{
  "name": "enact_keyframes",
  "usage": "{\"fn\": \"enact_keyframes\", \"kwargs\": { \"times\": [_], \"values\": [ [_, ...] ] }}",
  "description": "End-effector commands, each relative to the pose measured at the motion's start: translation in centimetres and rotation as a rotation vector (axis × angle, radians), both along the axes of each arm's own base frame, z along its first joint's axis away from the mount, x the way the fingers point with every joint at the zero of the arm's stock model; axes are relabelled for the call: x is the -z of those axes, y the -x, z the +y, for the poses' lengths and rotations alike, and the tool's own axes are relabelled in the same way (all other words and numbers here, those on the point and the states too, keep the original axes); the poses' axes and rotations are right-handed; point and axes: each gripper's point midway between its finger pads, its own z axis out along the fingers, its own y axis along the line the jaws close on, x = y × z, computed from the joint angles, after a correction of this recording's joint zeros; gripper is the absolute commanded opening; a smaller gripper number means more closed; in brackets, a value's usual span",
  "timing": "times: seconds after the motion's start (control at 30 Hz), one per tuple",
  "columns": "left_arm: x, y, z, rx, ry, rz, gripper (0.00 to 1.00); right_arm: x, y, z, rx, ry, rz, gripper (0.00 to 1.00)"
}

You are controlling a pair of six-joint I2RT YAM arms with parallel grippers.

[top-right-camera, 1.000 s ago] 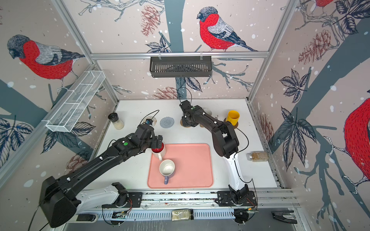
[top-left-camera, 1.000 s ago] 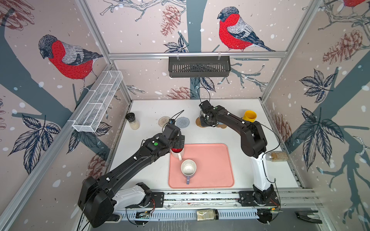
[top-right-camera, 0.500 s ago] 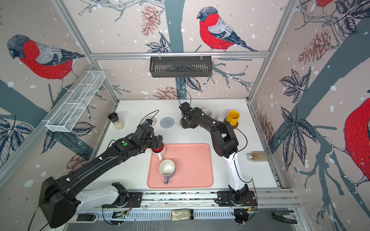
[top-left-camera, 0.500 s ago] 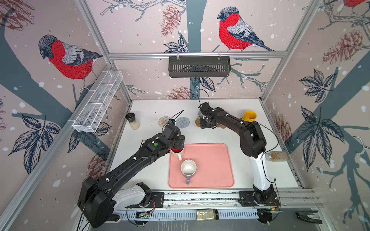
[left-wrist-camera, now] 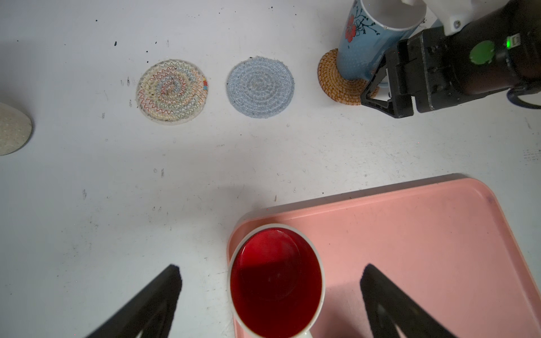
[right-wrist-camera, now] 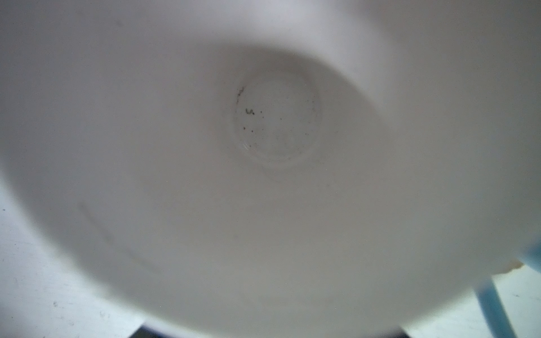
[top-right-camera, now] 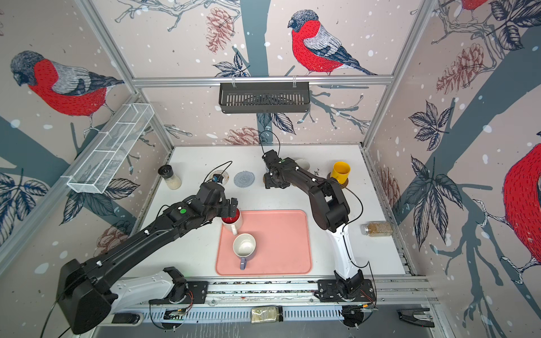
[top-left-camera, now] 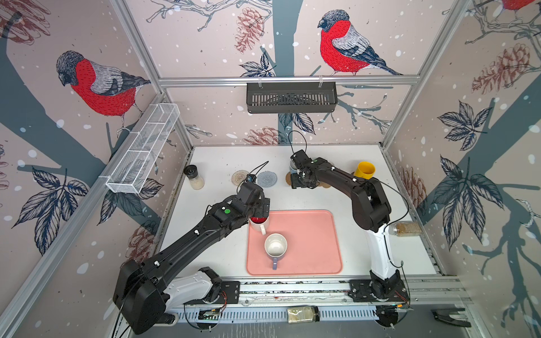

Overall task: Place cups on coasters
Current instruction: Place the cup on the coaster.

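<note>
4 mugs seen: yellow ceramic mug (top-left-camera: pixel 364 170) far right, light-blue floral mug (left-wrist-camera: pixel 369 44) on tan rattan coaster (left-wrist-camera: pixel 330 79), red-inside white mug (left-wrist-camera: pixel 275 281) + lavender mug (top-left-camera: pixel 275 245) on pink tray (top-left-camera: pixel 310 240). L pincer (left-wrist-camera: pixel 272 267) wide open around red-inside one; R pincer (left-wrist-camera: pixel 380 85): can't tell.

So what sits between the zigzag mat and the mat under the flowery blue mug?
A bare grey-blue woven coaster; the left wrist view shows it.

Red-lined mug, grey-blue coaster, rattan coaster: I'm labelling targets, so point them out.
Red-lined mug (left-wrist-camera: pixel 276 281), left wrist view, red inside.
Grey-blue coaster (left-wrist-camera: pixel 260 87), left wrist view, centre.
Rattan coaster (left-wrist-camera: pixel 336 87), left wrist view, bare edge.
</note>
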Motion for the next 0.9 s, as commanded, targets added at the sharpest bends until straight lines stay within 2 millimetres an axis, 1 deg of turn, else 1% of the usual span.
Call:
{"fn": "enact_keyframes", "kwargs": {
  "times": [0.0, 0.07, 0.2, 0.47, 0.6, 0.7, 0.77, 0.83, 0.87],
  "values": [
    [-0.1, -0.1, -0.1, 0.011, -0.004, -0.01, 0.96, -1.1, -0.3, 0.2, 0.007, -0.013, -0.032, 0.75],
    [-0.1, -0.1, -0.1, 0.022, -0.009, -0.007, 0.97, -1.5, -0.3, 0.2, 0.005, -0.011, -0.041, 0.79],
    [-0.1, 0.0, -0.4, 0.037, -0.005, -0.006, 0.97, -2.6, -0.1, 0.1, 0.003, -0.027, -0.061, 0.83],
    [-0.4, -0.1, -0.5, 0.039, 0.006, -0.018, 0.97, -4.8, 0.5, -0.3, 0.006, -0.048, -0.089, 0.86],
    [-0.7, -0.2, -0.7, 0.042, 0.021, -0.029, 0.94, -6.4, 0.8, -0.6, 0.008, -0.072, -0.115, 0.87],
    [-1.4, -0.2, -0.7, 0.042, 0.023, -0.029, 0.89, -7.6, 1.0, -0.8, 0.01, -0.083, -0.136, 0.88],
    [-2.3, 0.0, -0.6, 0.044, 0.022, -0.03, 0.84, -8.5, 1.2, -1.0, 0.013, -0.093, -0.153, 0.88],
    [-3.3, 0.2, -0.3, 0.046, 0.017, -0.036, 0.77, -9.4, 1.4, -1.4, 0.02, -0.106, -0.173, 0.88],
    [-3.2, 0.6, 0.0, 0.047, 0.008, -0.024, 0.73, -9.9, 1.5, -1.6, 0.023, -0.117, -0.185, 0.88]
  ]
}}
